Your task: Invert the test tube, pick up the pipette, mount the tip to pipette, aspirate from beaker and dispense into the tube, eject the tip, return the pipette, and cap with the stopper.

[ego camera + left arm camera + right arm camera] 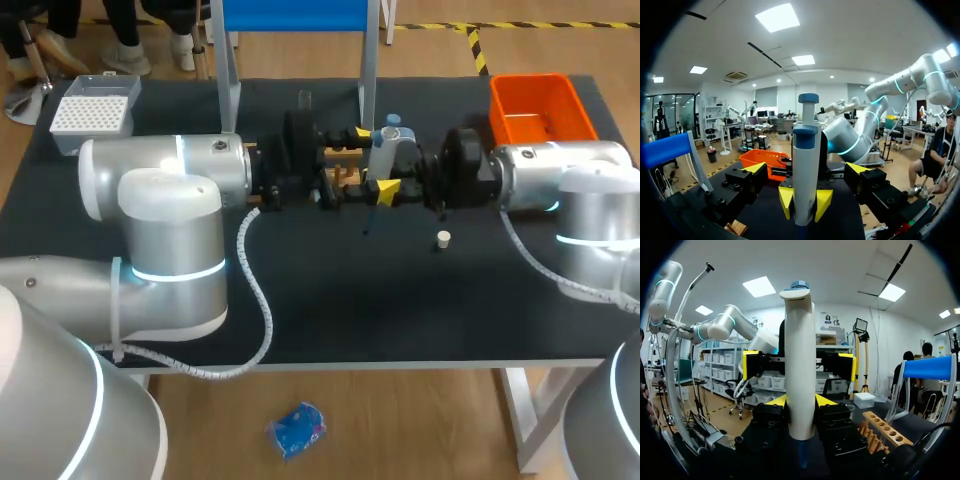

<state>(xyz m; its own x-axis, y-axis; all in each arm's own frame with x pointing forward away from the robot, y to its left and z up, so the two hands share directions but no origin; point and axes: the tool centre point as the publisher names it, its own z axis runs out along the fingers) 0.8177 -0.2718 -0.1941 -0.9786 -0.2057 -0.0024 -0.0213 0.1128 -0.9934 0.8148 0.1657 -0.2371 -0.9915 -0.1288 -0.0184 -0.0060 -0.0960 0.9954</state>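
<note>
Pipette: we are pinching it upright between right gripper fingers; left gripper fingers are standing spread, flanking it.

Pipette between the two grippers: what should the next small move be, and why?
Probably close the left gripper on the pipette. The right gripper is shut on it, holding it upright, while the left fingers stand open on either side, not touching. The tip box sits on the left arm's side, so a handover looks likely.
</note>
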